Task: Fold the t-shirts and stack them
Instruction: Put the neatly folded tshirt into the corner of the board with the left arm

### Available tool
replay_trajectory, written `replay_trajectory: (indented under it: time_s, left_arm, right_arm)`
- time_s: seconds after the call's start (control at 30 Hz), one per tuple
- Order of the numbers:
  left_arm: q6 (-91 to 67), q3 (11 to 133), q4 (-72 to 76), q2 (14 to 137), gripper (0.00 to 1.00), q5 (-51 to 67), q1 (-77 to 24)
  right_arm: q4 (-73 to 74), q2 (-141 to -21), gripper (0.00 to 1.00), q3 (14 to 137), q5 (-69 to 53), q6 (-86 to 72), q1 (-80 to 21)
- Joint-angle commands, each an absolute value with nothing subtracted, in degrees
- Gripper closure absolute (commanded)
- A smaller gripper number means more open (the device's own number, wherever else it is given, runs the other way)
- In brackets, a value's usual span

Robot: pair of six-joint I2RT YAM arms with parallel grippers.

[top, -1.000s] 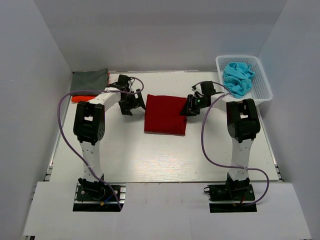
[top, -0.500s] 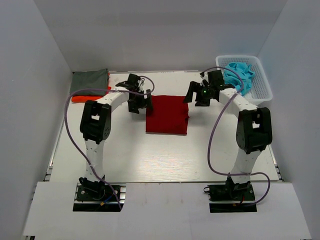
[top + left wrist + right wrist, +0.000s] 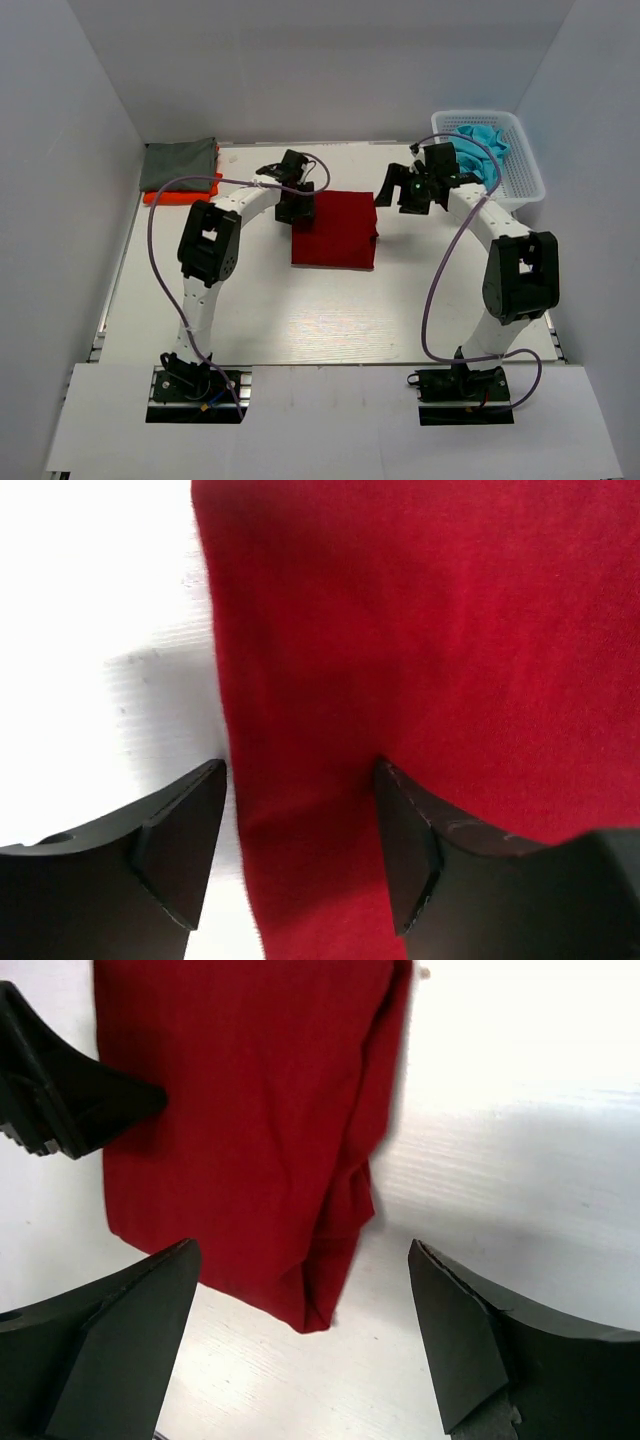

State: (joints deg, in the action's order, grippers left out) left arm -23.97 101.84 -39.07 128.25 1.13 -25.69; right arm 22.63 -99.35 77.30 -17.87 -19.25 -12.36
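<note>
A: Where is the red shirt (image 3: 334, 229) found relative to the hands?
B: It is laid folded flat right under the left hand (image 3: 300, 820). Its left edge is straddled by the fingers (image 3: 180, 850), one over cloth, the other over bare counter (image 3: 300, 310). The fingers are held apart and nothing is pinched. Whether the tips touch the cloth cannot be told.
A: And the right hand (image 3: 300, 1250)?
B: It is spread wide and empty, raised well above the shirt's far right corner. The shirt's right edge, where loose folds are seen, lies below and inward of it.
A: How are the surface and room described?
B: A white counter is enclosed by pale walls (image 3: 330, 70). Well out to the left of the left hand, a grey shirt (image 3: 180, 163) is stacked on an orange shirt (image 3: 180, 194). Just beyond the right hand, blue shirts (image 3: 478, 150) are heaped in a basket (image 3: 528, 175).
A: Where is open room seen?
B: Bare counter is seen on the near side of both hands, and between the left hand and the stack.
</note>
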Motion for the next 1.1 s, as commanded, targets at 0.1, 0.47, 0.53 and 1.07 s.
replay_trajectory:
  time_s: [0.1,0.47,0.53,1.07]
  left_arm:
    - [-25.58,101.24,-44.55,132.97,0.48,-4.83,-29.44]
    - [-19.35,105.91,-46.78,125.98,1.00,-22.32,-28.56]
    - [-15.59,105.91,-45.53,123.15,1.00,-27.30,-27.16]
    - [9.03,98.71,-24.27,105.12,1.00,-31.21,-15.04]
  right_arm:
    - [21.54,-93.35,0.10,73.66,-14.42,-19.25,-11.60]
    - [20.83,-89.03,0.10,69.17,-7.13,-17.14,-10.20]
    - [20.74,-88.77,0.10,68.82,-7.12,-16.79,-10.02]
    - [20.04,-88.94,0.10,68.64,-5.63,-16.26,-9.76]
